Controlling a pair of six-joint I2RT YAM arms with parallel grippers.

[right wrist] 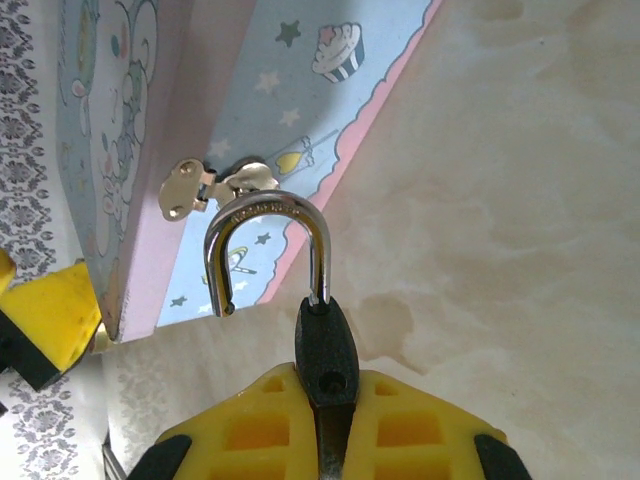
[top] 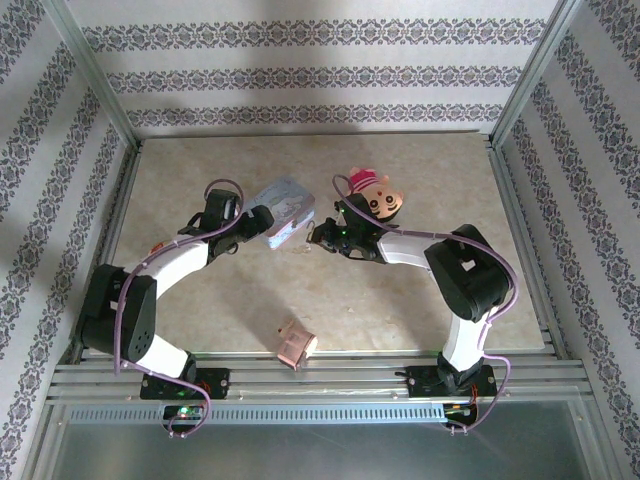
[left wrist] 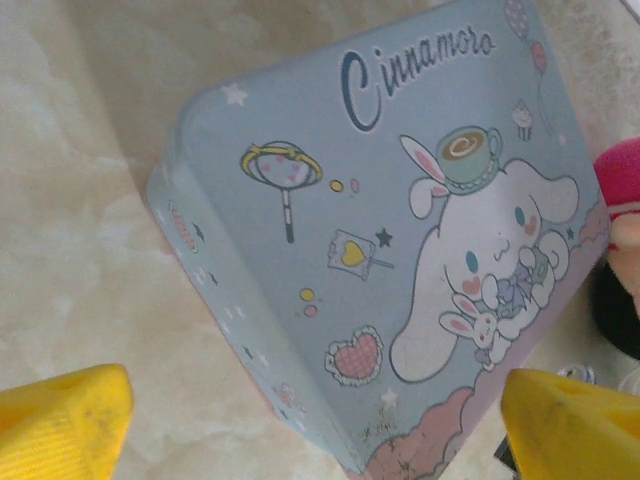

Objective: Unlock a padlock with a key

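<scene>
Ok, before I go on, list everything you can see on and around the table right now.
tin: one, pale blue with cartoon print, middle of the table
clasp: one, silvery, on the tin's side
padlock: one, dark body, silvery shackle sprung open, just by the clasp
plush toy: one, pink hat and brown face, right of the tin
boxy object: one, pinkish copper, near edge between the arm bases
table: one, beige marbled
left gripper: one, yellow fingers, open, straddling the tin's corner
right gripper: one, yellow fingers, shut on the padlock's body
</scene>
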